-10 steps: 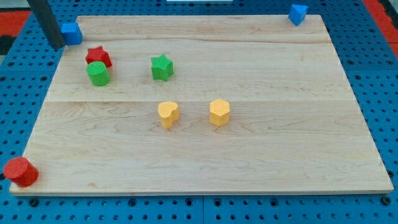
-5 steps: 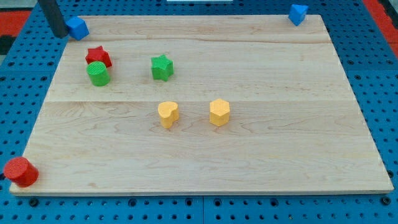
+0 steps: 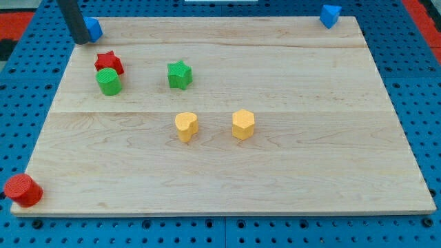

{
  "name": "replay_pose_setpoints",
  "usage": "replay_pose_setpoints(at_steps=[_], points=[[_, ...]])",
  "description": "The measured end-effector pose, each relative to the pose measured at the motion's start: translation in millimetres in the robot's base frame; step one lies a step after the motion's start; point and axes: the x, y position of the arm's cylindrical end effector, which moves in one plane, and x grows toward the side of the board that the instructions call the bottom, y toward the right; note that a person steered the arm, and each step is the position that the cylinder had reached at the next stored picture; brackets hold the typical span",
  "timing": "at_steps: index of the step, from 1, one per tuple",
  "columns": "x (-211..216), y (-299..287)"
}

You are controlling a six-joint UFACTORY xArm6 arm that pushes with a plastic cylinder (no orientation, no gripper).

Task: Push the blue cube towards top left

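At the board's (image 3: 289, 172) top-left corner, my tip (image 3: 80, 41) touches the blue cube (image 3: 94, 28), partly covering it from the view's left. No gripper fitted, only the rod. Red star (image 3: 109, 62) and green cylinder (image 3: 109, 81) sit just below.

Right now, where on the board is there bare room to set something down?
The widest free patch is the view's right, between the yellow hexagonal block and the blue block. The strip along the view's bottom, right of the red cylinder, is bare too. Crowded: red star touching green cylinder.
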Motion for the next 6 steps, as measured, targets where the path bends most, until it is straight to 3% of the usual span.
replay_pose_setpoints(at_steps=[6], points=[[-32.7, 0.0]])
